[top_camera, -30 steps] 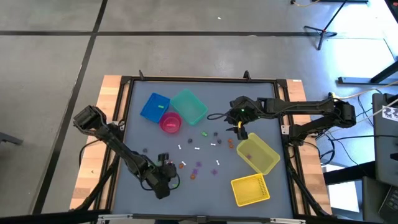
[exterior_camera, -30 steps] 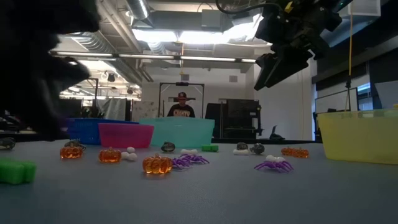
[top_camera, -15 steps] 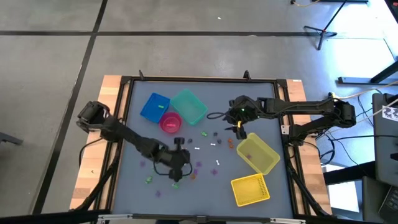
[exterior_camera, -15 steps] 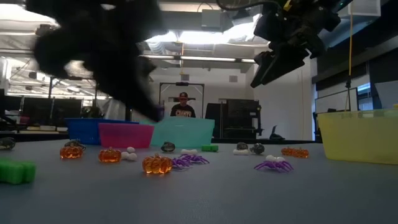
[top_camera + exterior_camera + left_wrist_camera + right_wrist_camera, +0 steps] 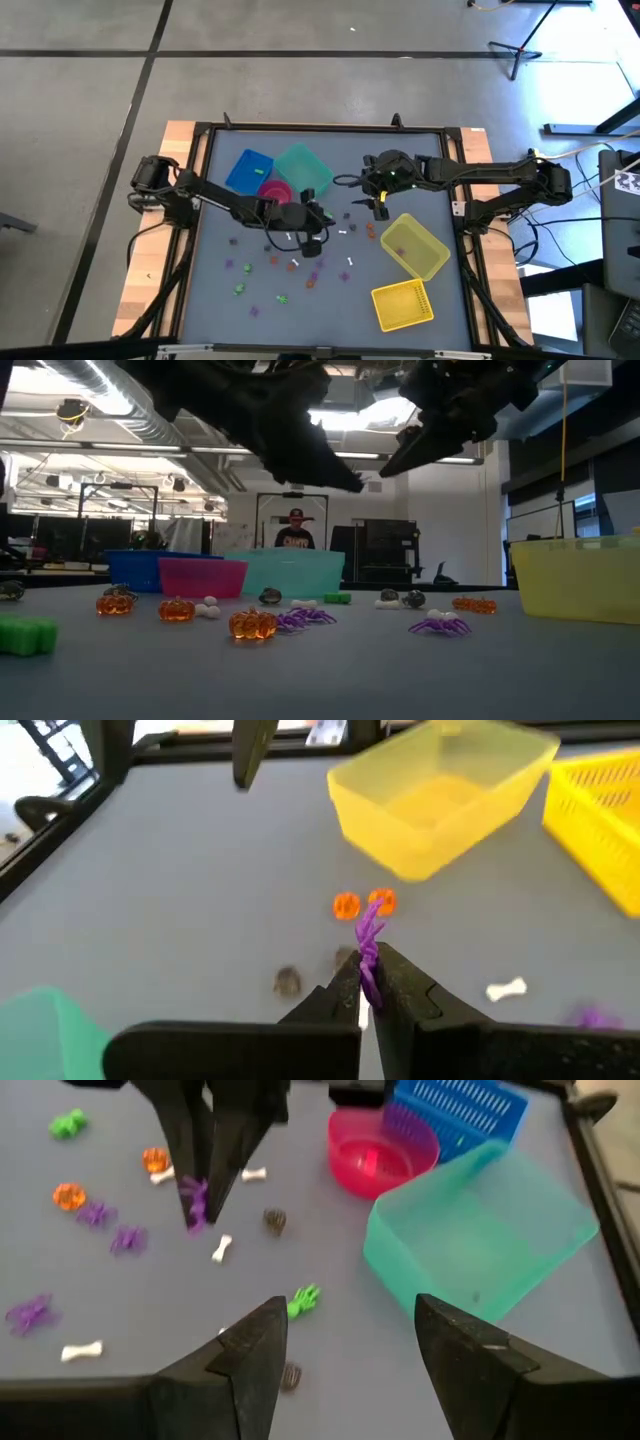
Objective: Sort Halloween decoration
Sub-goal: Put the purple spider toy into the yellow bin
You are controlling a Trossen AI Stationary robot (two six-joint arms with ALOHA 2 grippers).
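- One purple spider trinket (image 5: 368,948) hangs pinched between the fingers of the left gripper (image 5: 366,982), lifted above the grey table (image 5: 330,300) near its middle; the right wrist view shows the same trinket dangling from those fingertips.
- Many other decorations lie scattered on the table: orange pumpkins (image 5: 252,624), purple spiders (image 5: 439,625), white bones (image 5: 221,1248), green pieces (image 5: 303,1299) and small dark grey ones (image 5: 274,1220).
- Two orange pumpkins (image 5: 362,904) sit just beyond the held spider, close to the yellow bin (image 5: 440,795).
- The left gripper is just beside the pink bin (image 5: 274,194), with the blue bin (image 5: 249,171) and teal bin (image 5: 304,170) near it.
- The right gripper (image 5: 350,1345) hovers raised over the table's far right part, its fingers about half open and holding nothing.
- A yellow basket (image 5: 403,304) sits near the front edge.
- A person (image 5: 292,532) stands in the room behind.
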